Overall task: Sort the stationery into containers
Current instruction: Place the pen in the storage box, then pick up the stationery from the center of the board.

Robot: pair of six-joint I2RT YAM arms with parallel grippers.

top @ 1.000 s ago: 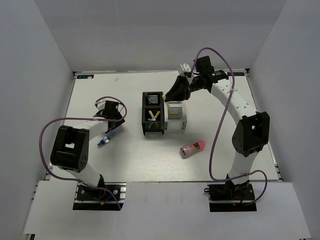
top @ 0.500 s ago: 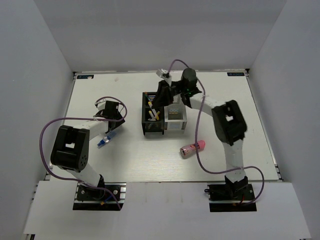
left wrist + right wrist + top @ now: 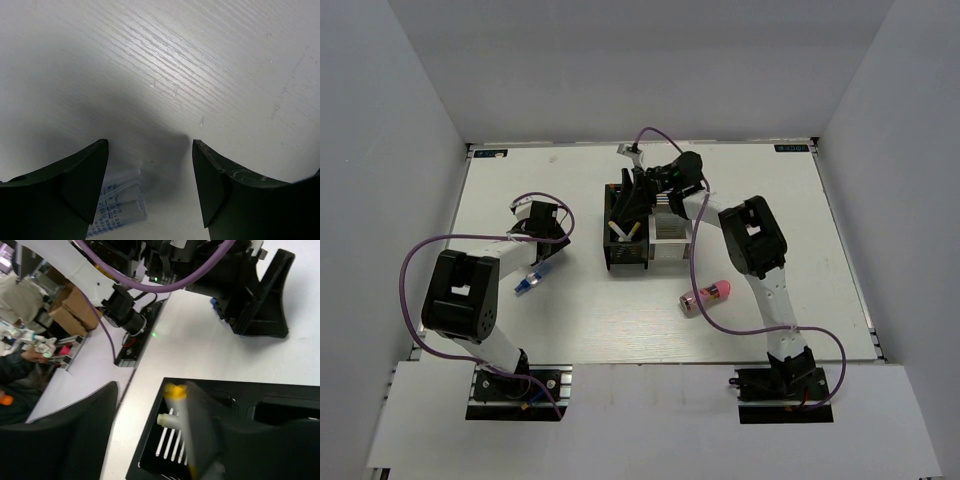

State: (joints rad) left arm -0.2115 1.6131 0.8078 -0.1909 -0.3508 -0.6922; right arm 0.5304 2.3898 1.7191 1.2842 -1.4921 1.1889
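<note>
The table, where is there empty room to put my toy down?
Biggest bare patch: the near strip of the table between the blue-capped bottle and the pink cylinder. Also bare: the far-left corner and the far-right corner. Crowded: the middle, where the right claw hangs over the black organiser beside the white organiser.

Left arm [image 3: 470, 285] folded near the table's [image 3: 800, 230] left edge, its pincer [image 3: 149, 150] pointed down close over the surface, jaws parted, right arm [image 3: 752, 240] reaching to the far middle of the table, wrist angled left, pincer [image 3: 628, 210] held level, jaws spread apart
</note>
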